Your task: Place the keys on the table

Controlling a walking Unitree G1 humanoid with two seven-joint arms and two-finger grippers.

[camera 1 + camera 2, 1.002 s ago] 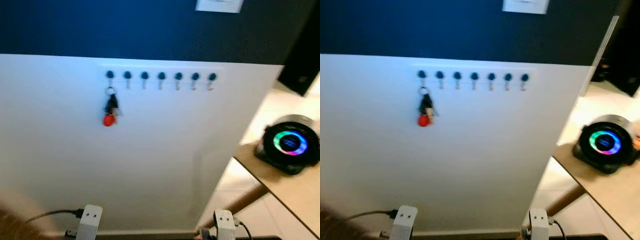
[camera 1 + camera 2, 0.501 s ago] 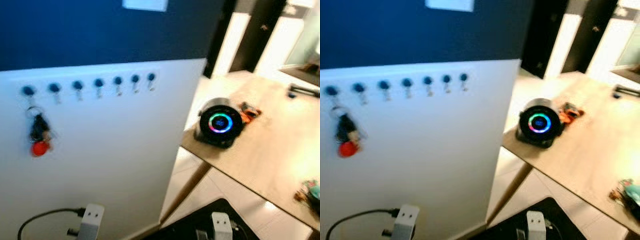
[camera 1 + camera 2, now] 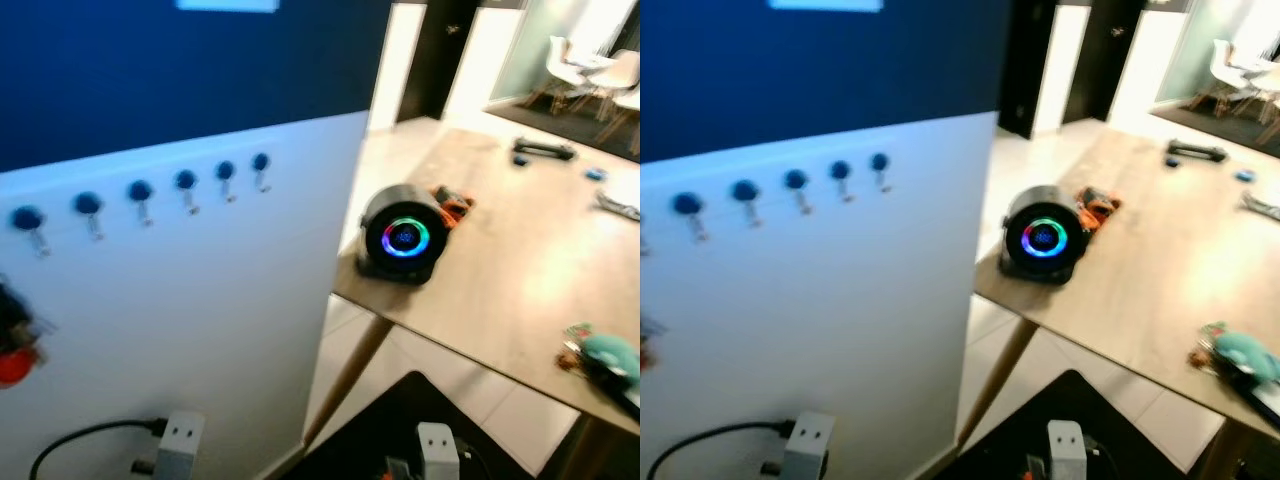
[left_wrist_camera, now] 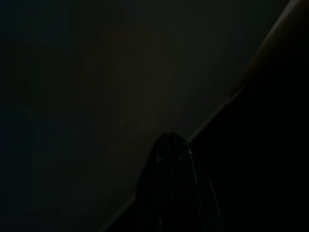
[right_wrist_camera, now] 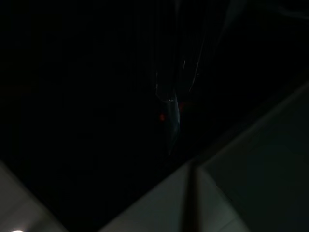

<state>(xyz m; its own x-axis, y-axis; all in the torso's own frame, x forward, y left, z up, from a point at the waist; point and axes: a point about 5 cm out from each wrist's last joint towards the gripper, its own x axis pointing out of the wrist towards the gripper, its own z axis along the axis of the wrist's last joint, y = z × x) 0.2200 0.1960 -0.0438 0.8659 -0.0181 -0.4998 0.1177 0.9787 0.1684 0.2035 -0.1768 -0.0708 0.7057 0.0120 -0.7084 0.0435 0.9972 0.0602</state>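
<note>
One bunch of keys [image 3: 10, 345] w/ a red fob hangs at the 9 o'clock edge, on the white wall panel [image 3: 200, 330] under a row of blue-knobbed hooks [image 3: 140, 195]. Panel's corner stands betw. keys and wooden bench [image 3: 500, 290] at 3 o'clock. On bench: round black speaker [image 3: 400, 240] w/ glowing ring near its corner, orange item [image 3: 452, 205] just behind it, teal thing [image 3: 605, 358] toward 4. Wrist views v. dark: left hand [image 4: 169, 154] and right hand [image 5: 171, 111], open or closed, can't tell.

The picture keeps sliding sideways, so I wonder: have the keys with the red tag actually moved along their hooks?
No. The keys hang below the leftmost hook of the hook row as before; the camera turned right toward the table.
</note>
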